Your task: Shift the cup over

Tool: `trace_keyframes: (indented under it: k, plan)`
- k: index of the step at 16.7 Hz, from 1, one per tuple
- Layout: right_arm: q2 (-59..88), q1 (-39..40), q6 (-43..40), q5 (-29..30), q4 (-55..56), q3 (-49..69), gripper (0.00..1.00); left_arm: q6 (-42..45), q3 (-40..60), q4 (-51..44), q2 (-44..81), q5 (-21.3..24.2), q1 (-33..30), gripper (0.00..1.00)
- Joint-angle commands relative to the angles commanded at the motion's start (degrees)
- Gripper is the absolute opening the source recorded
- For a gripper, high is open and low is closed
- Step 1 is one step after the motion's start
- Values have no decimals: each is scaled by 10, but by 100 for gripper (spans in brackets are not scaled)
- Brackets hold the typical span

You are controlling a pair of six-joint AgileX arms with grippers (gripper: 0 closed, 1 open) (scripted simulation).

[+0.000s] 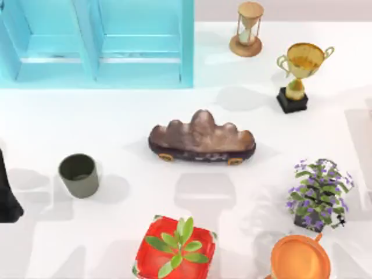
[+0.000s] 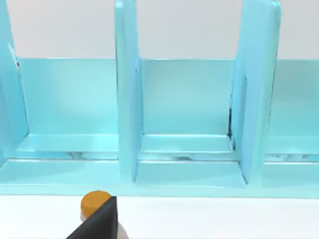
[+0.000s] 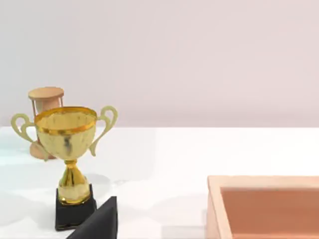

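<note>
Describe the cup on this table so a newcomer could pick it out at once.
Start at the big blue shelf unit at the back left of the white table, then come forward on that left side. The cup stands alone there, left of the brown rock ornament. It is small, plain, olive-grey and handleless with a dark inside, unlike the gold trophy or the red planter.

Looking bright and evenly lit all round, nothing glaring off the white tabletop (image 1: 116, 125). Casting soft grey shadows rightward beside the small olive-grey cylindrical cup (image 1: 78, 175) and under the brown lumpy rock ornament (image 1: 201, 138). Staying slightly soft-edged throughout.
</note>
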Motion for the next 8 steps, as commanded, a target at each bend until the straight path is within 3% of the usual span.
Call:
trace_keyframes:
  k: [4, 8]
  plan:
    - [0, 0, 0, 0, 0, 0, 100, -5, 18, -16, 17, -1, -4, 100]
    - [0, 0, 0, 0, 0, 0, 100, -30, 124, -102, 125, -2, -30, 100]
